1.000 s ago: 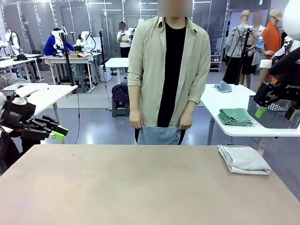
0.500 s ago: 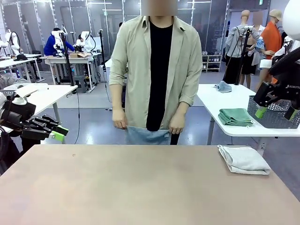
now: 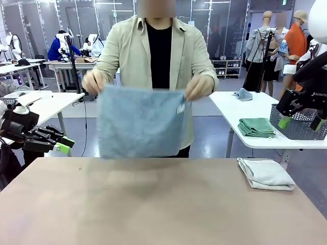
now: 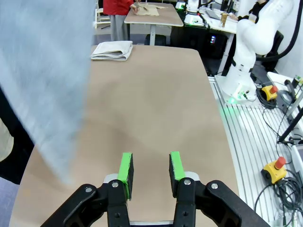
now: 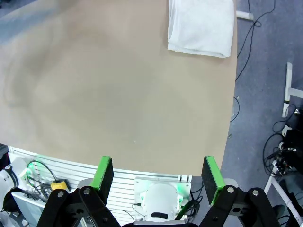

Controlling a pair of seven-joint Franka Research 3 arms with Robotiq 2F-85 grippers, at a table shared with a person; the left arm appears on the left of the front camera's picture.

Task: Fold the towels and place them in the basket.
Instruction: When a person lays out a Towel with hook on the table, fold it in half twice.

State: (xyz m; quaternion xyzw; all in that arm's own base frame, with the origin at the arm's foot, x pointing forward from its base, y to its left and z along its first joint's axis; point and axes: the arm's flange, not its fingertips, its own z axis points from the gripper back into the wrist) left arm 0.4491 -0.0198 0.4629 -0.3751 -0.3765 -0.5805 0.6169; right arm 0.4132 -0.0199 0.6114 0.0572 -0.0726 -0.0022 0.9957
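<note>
since the person's holding the blue towel point(image 3: 140, 122) up, well ahead of the half-open left gripper point(image 4: 150, 163) and wide-open right gripper point(image 5: 156, 163), both empty, i'd wait till it lies flat, then pinch corners.

We take the brown table point(image 3: 163, 204) as our landmark. Behind it to its right we see a white table point(image 3: 240, 109), and behind it to its left another white table point(image 3: 56, 102). Beyond the brown table the floor point(image 3: 209, 135) is smooth and grey. Far behind it stand glass partitions point(image 3: 102, 20) with dark frames, under even indoor light
</note>
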